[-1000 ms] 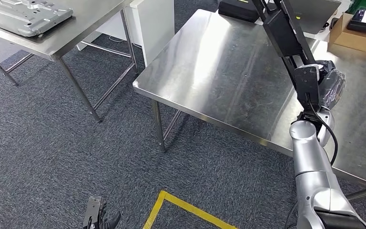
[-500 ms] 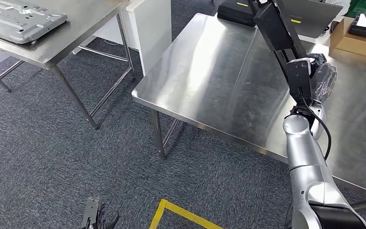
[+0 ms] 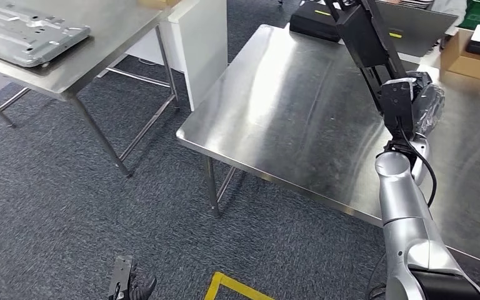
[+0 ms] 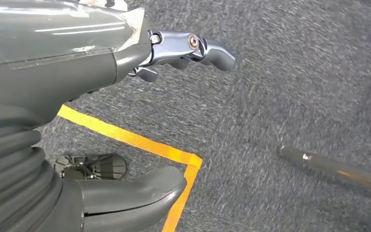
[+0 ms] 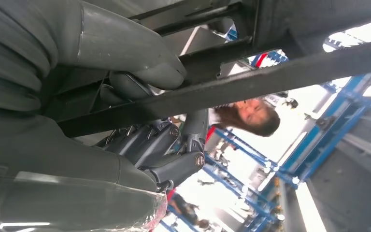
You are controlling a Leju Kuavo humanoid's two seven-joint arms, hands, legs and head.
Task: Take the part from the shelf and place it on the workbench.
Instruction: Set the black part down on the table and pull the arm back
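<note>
- Right hand (image 3: 420,103) is gripping the part (image 3: 365,39), a long black framed piece, thumb and fingers wrapped round its bars as the right wrist view shows (image 5: 140,67).
- The part is hanging above the steel bench (image 3: 287,119), rising from the hand toward 11 o'clock; whether its far end is touching anything cannot be told.
- Left hand (image 4: 174,50) is hanging low over the grey carpet (image 3: 69,206), holding nothing, fingers apart; a yellow floor line (image 3: 225,282) is lying beside it.
- A second bench (image 3: 94,50) at 10 o'clock is carrying a grey metal plate (image 3: 28,31).
- Risk, as a judgement: the part is long and held at one end, so it may be levering in the grip and slipping, or striking the black case (image 3: 315,17) at 12 o'clock during lowering.
- Against the frame half a second earlier: the whole scene is sitting slightly shifted, which points to camera motion; the grip on the part is looking unchanged.
</note>
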